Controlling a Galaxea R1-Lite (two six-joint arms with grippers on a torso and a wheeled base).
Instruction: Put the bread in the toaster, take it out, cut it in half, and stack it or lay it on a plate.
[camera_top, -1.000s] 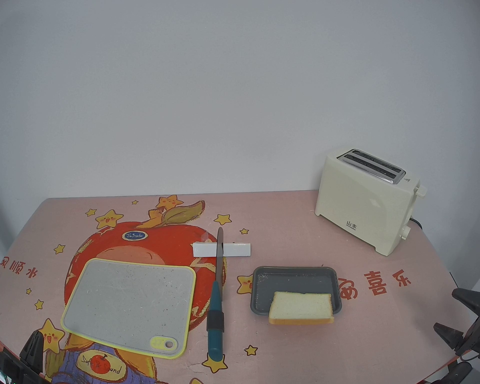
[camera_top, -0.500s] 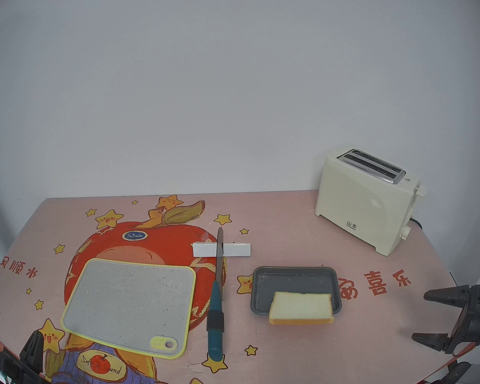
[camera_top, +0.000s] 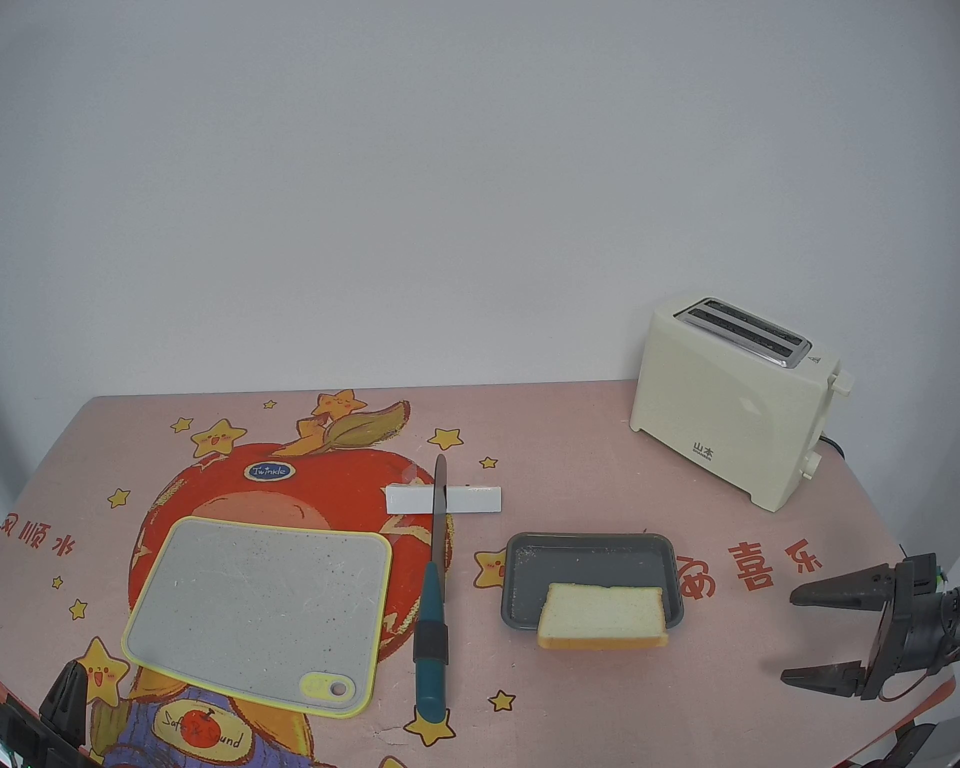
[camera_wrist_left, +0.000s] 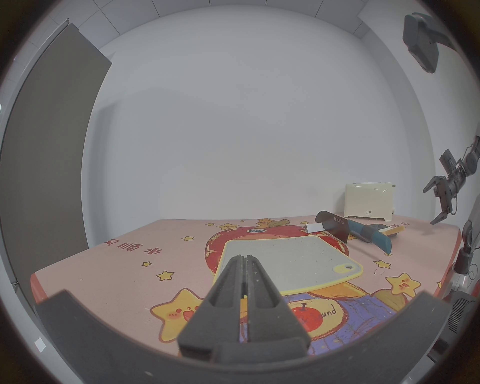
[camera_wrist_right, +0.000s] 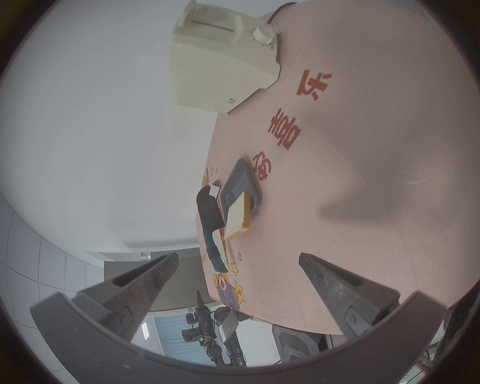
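A slice of bread (camera_top: 603, 616) lies half on the dark grey plate (camera_top: 590, 560), overhanging its near rim; the right wrist view shows the bread (camera_wrist_right: 239, 216) and plate (camera_wrist_right: 239, 181) too. The cream toaster (camera_top: 738, 398) stands at the table's far right, slots empty. My right gripper (camera_top: 800, 637) hovers open over the table's right edge, to the right of the plate, fingers pointing toward it. My left gripper (camera_wrist_left: 244, 265) is shut and empty, low at the table's near left corner, facing the cutting board (camera_wrist_left: 290, 262).
A teal-handled knife (camera_top: 434, 600) lies between the grey cutting board (camera_top: 258, 610) and the plate, its blade resting on a white holder (camera_top: 443, 498). The toaster's cord runs off behind it. Bare tablecloth lies between plate and toaster.
My right gripper has moved left from the table's right edge toward the plate, staying open. Bread, knife and left arm have not moved.
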